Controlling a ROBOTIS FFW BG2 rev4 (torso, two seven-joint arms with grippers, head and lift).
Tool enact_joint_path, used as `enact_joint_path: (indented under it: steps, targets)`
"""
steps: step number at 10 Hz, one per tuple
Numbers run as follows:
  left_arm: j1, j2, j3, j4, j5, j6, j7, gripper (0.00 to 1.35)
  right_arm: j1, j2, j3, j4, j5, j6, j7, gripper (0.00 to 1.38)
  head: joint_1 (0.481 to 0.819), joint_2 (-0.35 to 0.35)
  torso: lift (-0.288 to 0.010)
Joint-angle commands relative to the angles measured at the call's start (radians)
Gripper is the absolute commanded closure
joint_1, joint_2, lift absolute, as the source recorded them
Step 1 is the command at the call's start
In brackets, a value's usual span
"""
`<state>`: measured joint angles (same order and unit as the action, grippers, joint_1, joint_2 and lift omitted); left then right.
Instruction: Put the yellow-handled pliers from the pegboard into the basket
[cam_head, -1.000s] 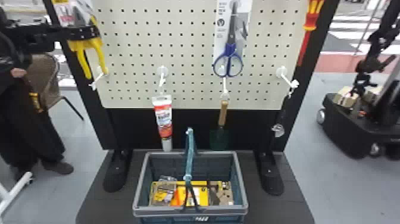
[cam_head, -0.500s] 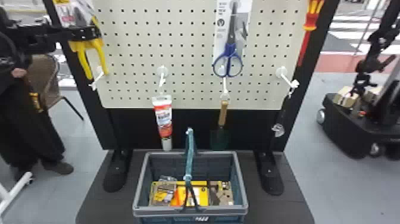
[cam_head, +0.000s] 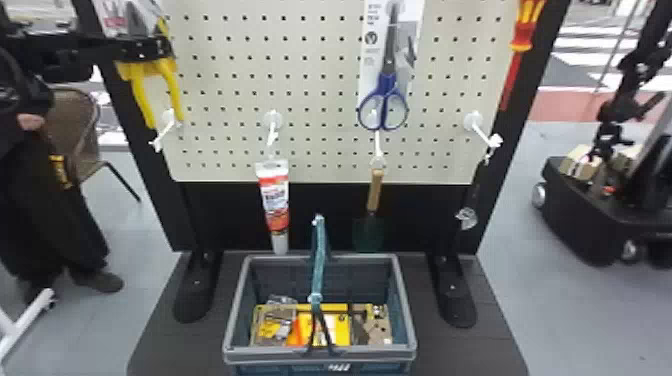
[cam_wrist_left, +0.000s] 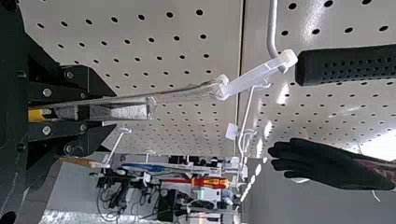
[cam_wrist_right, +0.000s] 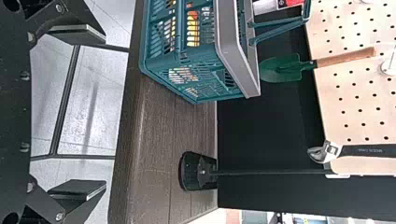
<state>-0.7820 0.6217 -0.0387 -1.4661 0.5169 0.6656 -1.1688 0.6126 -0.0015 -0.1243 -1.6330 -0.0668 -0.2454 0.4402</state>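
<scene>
In the head view my left gripper (cam_head: 162, 46) reaches across the pliers just above their yellow handles (cam_head: 172, 90), at the pegboard's (cam_head: 320, 65) left side. From the left wrist view, my left gripper (cam_wrist_left: 109, 106) is shut on the packaged pliers (cam_wrist_left: 128, 111); a bit of yellow lies deep between the fingers. Their clear wrapping ends in a white hanger tab (cam_wrist_left: 257, 74) that meets a hook. The basket (cam_head: 235, 310) stands on the dark base below the board. My right gripper (cam_wrist_right: 103, 111) is open with nothing between its fingers, out in front of the base near the basket.
Blue-handled scissors (cam_head: 385, 100), a glue tube (cam_head: 275, 200), a trowel (cam_head: 374, 190), a wrench (cam_head: 469, 217) and a red-yellow screwdriver (cam_head: 520, 40) hang around the board. The basket's raised handle (cam_head: 319, 260) crosses its opening. A black glove (cam_wrist_left: 322, 163) is near the left gripper.
</scene>
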Motion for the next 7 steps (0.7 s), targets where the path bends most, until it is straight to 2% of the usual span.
enact_joint_path:
  steps: [1, 4, 5, 7]
  targets:
    - [0.025, -0.005, 0.02, -0.023, 0.002, 0.003, 0.003, 1.21, 0.0, 0.002, 0.0, -0.003, -0.001, 0.002, 0.0, 0.2, 0.549, 0.0, -0.1]
    - [0.046, -0.014, 0.043, -0.037, 0.005, 0.005, 0.006, 1.21, 0.004, 0.002, 0.0, -0.01, -0.005, 0.005, 0.0, 0.2, 0.549, 0.0, -0.1]
    - [0.091, -0.025, 0.076, -0.057, 0.005, 0.003, 0.009, 1.21, 0.004, 0.002, 0.0, -0.013, -0.005, 0.005, 0.0, 0.2, 0.549, 0.0, -0.1]
    - [0.213, -0.077, 0.143, -0.062, 0.008, -0.031, 0.015, 1.21, 0.019, 0.002, 0.0, -0.025, -0.008, 0.009, -0.002, 0.2, 0.549, 0.0, -0.1]
